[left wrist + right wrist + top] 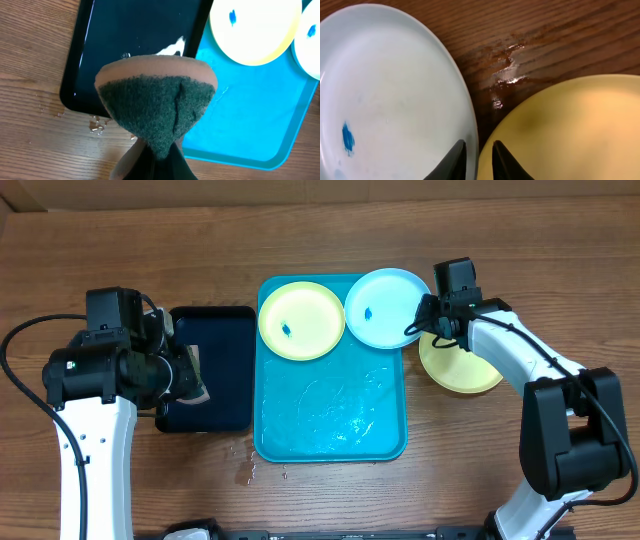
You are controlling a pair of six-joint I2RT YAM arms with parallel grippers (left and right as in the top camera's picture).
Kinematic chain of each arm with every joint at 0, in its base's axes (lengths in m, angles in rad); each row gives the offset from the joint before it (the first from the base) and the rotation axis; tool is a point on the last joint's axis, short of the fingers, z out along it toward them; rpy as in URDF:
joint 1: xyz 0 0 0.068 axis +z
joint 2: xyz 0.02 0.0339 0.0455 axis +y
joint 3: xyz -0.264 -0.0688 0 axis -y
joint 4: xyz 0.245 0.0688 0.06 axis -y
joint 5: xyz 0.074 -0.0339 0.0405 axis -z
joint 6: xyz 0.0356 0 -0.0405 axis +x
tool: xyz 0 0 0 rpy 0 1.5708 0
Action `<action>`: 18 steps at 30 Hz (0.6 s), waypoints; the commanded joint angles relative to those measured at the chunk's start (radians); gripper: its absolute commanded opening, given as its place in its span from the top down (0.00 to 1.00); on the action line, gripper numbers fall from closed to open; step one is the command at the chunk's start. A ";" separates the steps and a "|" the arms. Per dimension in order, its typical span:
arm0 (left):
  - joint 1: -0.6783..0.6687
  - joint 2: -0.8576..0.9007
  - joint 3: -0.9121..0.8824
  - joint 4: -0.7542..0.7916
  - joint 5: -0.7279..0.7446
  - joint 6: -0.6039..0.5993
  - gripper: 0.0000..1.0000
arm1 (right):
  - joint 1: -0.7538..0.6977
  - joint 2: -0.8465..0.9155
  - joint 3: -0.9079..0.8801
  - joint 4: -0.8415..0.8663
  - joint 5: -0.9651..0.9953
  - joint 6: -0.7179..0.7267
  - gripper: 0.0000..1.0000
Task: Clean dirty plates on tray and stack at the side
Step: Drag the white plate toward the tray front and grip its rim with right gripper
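The turquoise tray (330, 430) (250, 120) lies mid-table, wet inside. A yellow-green plate (301, 320) (255, 30) with a blue smudge rests in its far left corner. A light blue plate (385, 307) (385, 90), also smudged, overlaps the tray's far right rim. Another yellow-green plate (462, 368) (570, 130) sits on the wood right of the tray. My right gripper (428, 320) (479, 150) stands with its jaws nearly together astride the light blue plate's right rim. My left gripper (192, 375) (155, 150) is shut on a green-and-tan sponge (157, 105) over the black tray.
A smaller black tray (215, 365) (135, 35) holding water sits left of the turquoise tray. Water drops (245, 470) (97, 127) lie on the wood near its front corner. A wet patch (507, 75) shines on the table between the two right-hand plates.
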 commanded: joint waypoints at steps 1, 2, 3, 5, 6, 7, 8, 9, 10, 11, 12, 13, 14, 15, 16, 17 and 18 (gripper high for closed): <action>-0.004 0.003 0.005 0.004 0.012 0.022 0.96 | 0.005 -0.001 -0.005 -0.005 -0.001 -0.001 0.80; -0.004 0.003 0.005 0.004 0.012 0.022 0.96 | 0.005 -0.001 -0.005 -0.004 -0.001 -0.001 0.80; -0.004 0.003 0.005 0.005 0.012 0.022 0.96 | 0.005 -0.001 -0.005 -0.003 0.000 -0.001 0.79; -0.004 0.003 0.005 0.004 0.012 0.022 0.96 | 0.005 -0.001 -0.005 0.000 -0.001 -0.001 0.78; -0.004 0.003 0.005 0.004 0.012 0.022 0.96 | 0.005 -0.001 -0.005 0.000 0.000 -0.001 0.79; -0.004 0.003 0.005 0.004 0.012 0.022 0.96 | 0.005 -0.001 -0.005 0.000 -0.001 -0.001 0.81; -0.004 0.003 0.005 0.004 0.012 0.022 0.96 | 0.005 -0.001 -0.005 -0.001 -0.001 -0.001 0.84; -0.004 0.003 0.005 0.004 0.012 0.022 0.96 | 0.005 -0.001 -0.005 -0.001 -0.001 -0.001 0.88; -0.004 0.003 0.005 0.004 0.012 0.022 0.96 | 0.005 -0.001 -0.005 -0.002 -0.001 0.000 0.93; -0.004 0.003 0.005 0.004 0.012 0.022 0.96 | 0.005 -0.001 -0.005 -0.004 -0.001 -0.001 0.95; -0.004 0.003 0.005 0.004 0.012 0.022 0.96 | 0.005 -0.001 -0.005 -0.005 -0.001 0.000 0.96; -0.004 0.003 0.005 0.005 0.012 0.022 0.96 | 0.005 -0.001 -0.005 -0.006 -0.001 0.000 0.96; -0.004 0.003 0.005 0.005 0.012 0.022 0.96 | 0.005 -0.001 -0.005 -0.009 0.000 -0.001 0.96; -0.004 0.003 0.005 0.005 0.012 0.022 0.96 | 0.005 -0.001 -0.005 -0.011 0.000 -0.001 0.96; -0.004 0.003 0.005 0.005 0.012 0.022 0.96 | -0.001 -0.003 0.000 -0.016 0.000 -0.001 0.96; -0.004 0.003 0.005 0.005 0.012 0.022 0.96 | -0.005 -0.006 0.007 -0.024 0.000 -0.001 0.96; -0.004 0.003 0.005 0.005 0.012 0.022 0.96 | -0.012 -0.013 0.019 -0.043 0.000 -0.001 0.96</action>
